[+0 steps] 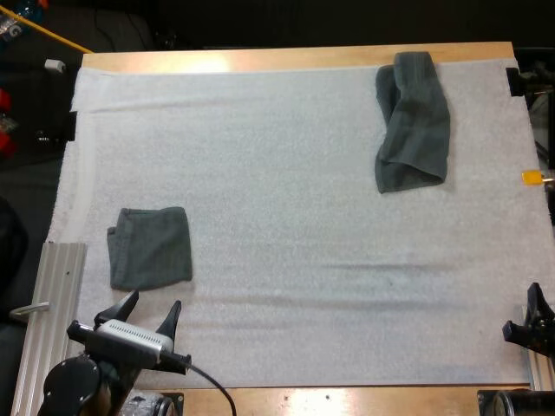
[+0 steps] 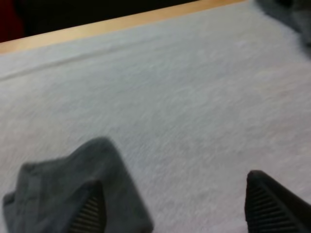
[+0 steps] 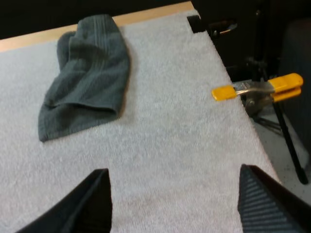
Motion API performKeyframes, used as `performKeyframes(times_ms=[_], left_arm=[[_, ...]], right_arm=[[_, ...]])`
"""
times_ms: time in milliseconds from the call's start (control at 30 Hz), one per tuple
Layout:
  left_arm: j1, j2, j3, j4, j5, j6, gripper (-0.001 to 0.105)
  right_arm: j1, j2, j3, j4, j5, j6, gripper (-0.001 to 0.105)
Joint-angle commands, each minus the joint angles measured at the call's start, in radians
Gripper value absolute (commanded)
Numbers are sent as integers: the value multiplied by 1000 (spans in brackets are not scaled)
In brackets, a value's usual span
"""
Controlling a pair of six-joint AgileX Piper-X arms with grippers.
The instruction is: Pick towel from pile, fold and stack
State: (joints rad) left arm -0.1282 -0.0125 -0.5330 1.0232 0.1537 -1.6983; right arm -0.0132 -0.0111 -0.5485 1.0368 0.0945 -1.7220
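The left tool is wide open and holds nothing. The folded towel lies flat on the white mat, just in front of this tool. The right tool is wide open too, with nothing in it. The crumpled towel lies far in front of the right tool and a bit to its left, up by the far edge of the wooden surface. A yellow clamp sticks out ahead and to the right of the right tool, past the side of the mat. I think one towel is done and the next job is to fetch the crumpled one. The right tool is the closer one, so it should reach forward and a little left. It should come down with its fingers apart over the nearest loose corner and pinch that corner tight. Then it can pull the towel back to the bare middle of the mat, where both tools can spread it out. The left tool should go around the folded towel so it does not mess it up.
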Motion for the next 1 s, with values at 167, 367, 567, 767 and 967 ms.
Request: performKeyframes(times_ms=[167,367,567,767,967], left_arm=[[-5,-15,-91,-3,103,-4,64],[-5,102,-197,-7,222,-5,64],[-26,164,-260,-50,270,-10,64],[-87,196,-287,-50,270,-10,64],[-90,223,-287,-50,270,-10,64]], right_arm=[[-3,38,-107,-2,-68,-35,55],[-3,150,-265,24,-169,-35,55],[-3,269,-395,120,-330,-35,55],[-3,355,-439,124,-394,-35,55],[-3,511,-438,58,-437,-24,55]])
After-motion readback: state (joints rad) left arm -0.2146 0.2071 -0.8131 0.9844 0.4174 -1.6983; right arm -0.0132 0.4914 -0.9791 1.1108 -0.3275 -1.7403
